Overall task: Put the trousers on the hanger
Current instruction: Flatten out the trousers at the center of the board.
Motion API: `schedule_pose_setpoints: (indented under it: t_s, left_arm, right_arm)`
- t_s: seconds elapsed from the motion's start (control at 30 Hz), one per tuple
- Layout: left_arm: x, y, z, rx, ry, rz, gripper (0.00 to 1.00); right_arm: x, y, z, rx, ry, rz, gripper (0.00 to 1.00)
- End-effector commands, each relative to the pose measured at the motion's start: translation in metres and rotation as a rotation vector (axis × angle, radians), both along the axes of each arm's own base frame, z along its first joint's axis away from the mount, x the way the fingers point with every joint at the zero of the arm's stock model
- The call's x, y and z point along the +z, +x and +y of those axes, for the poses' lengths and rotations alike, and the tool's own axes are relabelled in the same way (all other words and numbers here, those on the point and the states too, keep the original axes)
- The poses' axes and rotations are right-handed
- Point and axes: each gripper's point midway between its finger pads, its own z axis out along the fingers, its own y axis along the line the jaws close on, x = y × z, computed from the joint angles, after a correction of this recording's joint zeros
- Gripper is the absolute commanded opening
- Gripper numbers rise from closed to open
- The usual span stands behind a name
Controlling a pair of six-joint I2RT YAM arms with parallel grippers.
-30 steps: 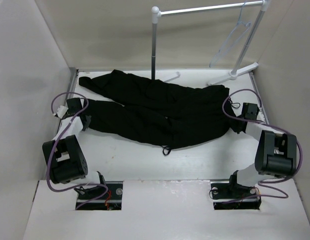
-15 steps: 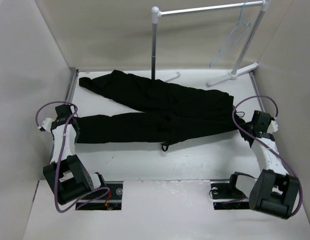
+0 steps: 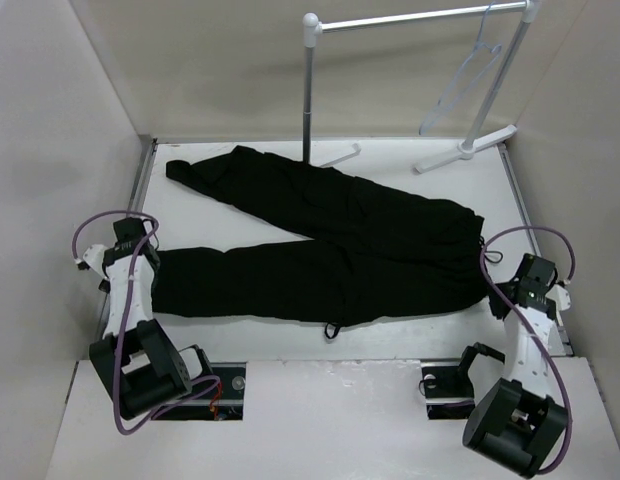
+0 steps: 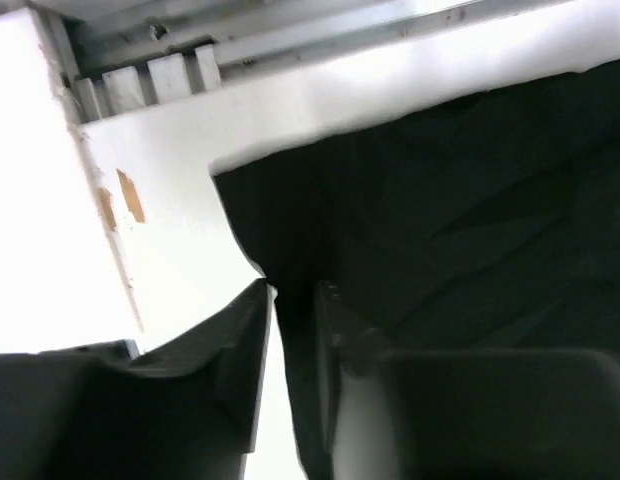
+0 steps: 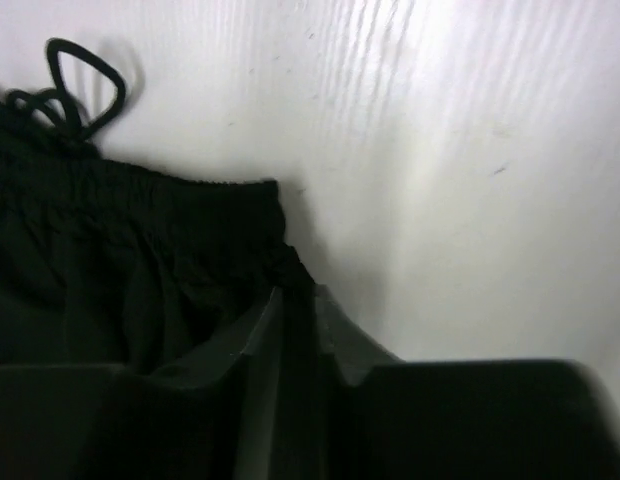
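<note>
The black trousers (image 3: 320, 240) lie spread flat across the table, waist at the right, legs running left. My left gripper (image 3: 148, 272) is opening at the cuff corner of the near leg; in the left wrist view the cloth (image 4: 440, 220) is between the jaws (image 4: 293, 300). My right gripper (image 3: 495, 290) is opening at the waistband corner; the right wrist view shows the elastic waistband (image 5: 140, 200) and a drawstring loop (image 5: 75, 85) with cloth between the jaws (image 5: 298, 295). The pale hanger (image 3: 468, 75) hangs from the rail at the back right.
A white rail stand (image 3: 410, 20) with a dark post (image 3: 308, 100) and white feet (image 3: 470, 150) stands behind the trousers. Beige walls close in left, right and back. A drawstring loop (image 3: 333, 328) lies at the trousers' near edge.
Both grippers have pulled toward me and outward while holding the trousers, stretching the garment flatter and shifting it nearer; the right arm swung back to the near right edge.
</note>
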Motion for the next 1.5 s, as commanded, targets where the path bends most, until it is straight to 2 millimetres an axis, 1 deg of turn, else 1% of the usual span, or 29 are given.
schedule_pose_setpoints:
  t_s: [0.0,0.03,0.07,0.1,0.13,0.17,0.23,0.27,0.33,0.4,0.43,0.47,0.5,0.53,0.6,0.7,0.73,0.77,0.83,0.9,0.93,0.97,1.03,1.07,1.13,1.23,1.3,1.37,1.47]
  left_arm:
    - [0.028,0.005,0.013,0.007,0.094,-0.042,0.3]
    - [0.035,0.014,0.012,-0.01,0.101,-0.068,0.37]
    - [0.044,0.024,0.009,-0.025,0.107,-0.108,0.44]
    - [0.055,0.037,0.006,-0.055,0.115,-0.16,0.49]
    - [0.066,0.05,0.0,-0.088,0.118,-0.205,0.51]
    - [0.078,0.061,-0.004,-0.115,0.13,-0.247,0.52]
    - [0.098,0.083,-0.016,-0.175,0.138,-0.318,0.54]
    - [0.103,0.094,-0.022,-0.207,0.132,-0.337,0.54]
    - [0.102,0.115,-0.039,-0.272,0.091,-0.353,0.54]
    - [0.093,0.13,-0.053,-0.323,0.043,-0.343,0.54]
    - [0.086,0.136,-0.06,-0.345,0.023,-0.334,0.53]
    - [0.078,0.141,-0.066,-0.363,0.002,-0.323,0.52]
    - [0.069,0.145,-0.07,-0.376,-0.017,-0.311,0.51]
    - [0.06,0.147,-0.074,-0.383,-0.034,-0.302,0.51]
    - [0.041,0.146,-0.077,-0.387,-0.058,-0.271,0.5]
    - [0.016,0.132,-0.062,-0.329,-0.074,-0.212,0.5]
    - [0.015,0.132,-0.058,-0.315,-0.077,-0.218,0.49]
    - [0.02,0.136,-0.055,-0.31,-0.066,-0.245,0.49]
    - [0.043,0.151,-0.054,-0.318,-0.04,-0.343,0.47]
    - [0.067,0.172,-0.058,-0.337,-0.029,-0.425,0.47]
    - [0.075,0.182,-0.059,-0.344,-0.029,-0.442,0.47]
    - [0.081,0.193,-0.061,-0.351,-0.033,-0.449,0.47]
    - [0.082,0.219,-0.072,-0.389,-0.072,-0.444,0.47]
    - [0.079,0.232,-0.076,-0.4,-0.084,-0.435,0.47]
    - [0.073,0.26,-0.08,-0.421,-0.101,-0.434,0.47]
    - [0.059,0.308,-0.083,-0.446,-0.132,-0.42,0.47]
    - [0.049,0.341,-0.091,-0.478,-0.167,-0.426,0.46]
    - [0.035,0.364,-0.094,-0.492,-0.183,-0.417,0.42]
    - [0.021,0.386,-0.101,-0.508,-0.192,-0.407,0.38]
  right_arm:
    - [0.034,0.007,-0.021,-0.039,-0.093,-0.037,0.37]
    - [0.042,0.011,-0.023,-0.032,-0.106,-0.05,0.51]
    - [0.052,0.018,-0.023,-0.016,-0.116,-0.073,0.62]
    - [0.062,0.024,-0.023,0.005,-0.126,-0.085,0.69]
    - [0.073,0.03,-0.022,0.026,-0.14,-0.107,0.75]
    - [0.085,0.036,-0.02,0.051,-0.158,-0.13,0.79]
    - [0.107,0.049,-0.013,0.107,-0.185,-0.177,0.8]
    - [0.117,0.056,-0.008,0.144,-0.193,-0.199,0.8]
    - [0.135,0.071,0.008,0.241,-0.212,-0.249,0.79]
    - [0.147,0.084,0.037,0.367,-0.201,-0.309,0.71]
    - [0.151,0.09,0.06,0.46,-0.183,-0.347,0.59]
    - [0.15,0.093,0.085,0.554,-0.151,-0.375,0.43]
    - [0.148,0.093,0.111,0.646,-0.117,-0.395,0.28]
    - [0.144,0.09,0.14,0.748,-0.073,-0.409,0.17]
    - [0.133,0.078,0.185,0.91,-0.024,-0.401,0.12]
    - [0.112,0.05,0.242,1.114,0.031,-0.362,0.13]
    - [0.108,0.04,0.258,1.171,0.048,-0.361,0.13]
    - [0.106,0.031,0.272,1.221,0.064,-0.371,0.13]
    - [0.104,0.018,0.294,1.3,0.084,-0.396,0.13]
    - [0.097,0.011,0.304,1.342,0.091,-0.386,0.13]
    - [0.093,0.009,0.308,1.362,0.094,-0.375,0.13]
    - [0.089,0.008,0.309,1.376,0.089,-0.364,0.14]
    - [0.082,0.008,0.31,1.39,0.081,-0.339,0.15]
    - [0.081,0.008,0.31,1.394,0.08,-0.329,0.15]
    - [0.083,0.014,0.307,1.372,0.066,-0.332,0.16]
    - [0.088,0.029,0.299,1.313,0.055,-0.318,0.17]
    - [0.093,0.036,0.297,1.291,0.044,-0.311,0.18]
    - [0.095,0.043,0.296,1.274,0.019,-0.298,0.19]
    - [0.093,0.053,0.293,1.243,0.003,-0.266,0.19]
